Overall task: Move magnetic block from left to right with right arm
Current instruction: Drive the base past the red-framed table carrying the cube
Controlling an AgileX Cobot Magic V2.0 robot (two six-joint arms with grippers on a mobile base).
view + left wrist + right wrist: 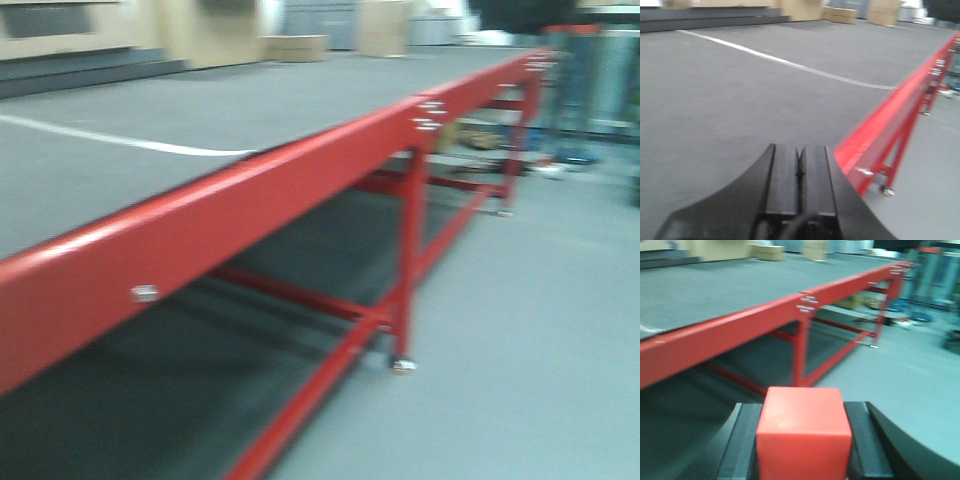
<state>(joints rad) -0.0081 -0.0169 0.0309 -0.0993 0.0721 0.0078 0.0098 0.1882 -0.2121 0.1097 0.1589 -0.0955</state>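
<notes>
Gripping the block [804, 432] in my right hand [805, 460] at lower centre, pickup looks done; setting it down rightward remains.

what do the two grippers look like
Both are matte black, unmarked. The left gripper has two flat, rectangular fingers flanked by a curved housing, with what looks like a dark cable at its base. The right gripper shows the same flat fingers and curved shoulders.

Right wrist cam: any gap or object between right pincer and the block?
Nothing. In the right wrist view the block sits clamped in the right pincer, both fingers against its sides.
</notes>
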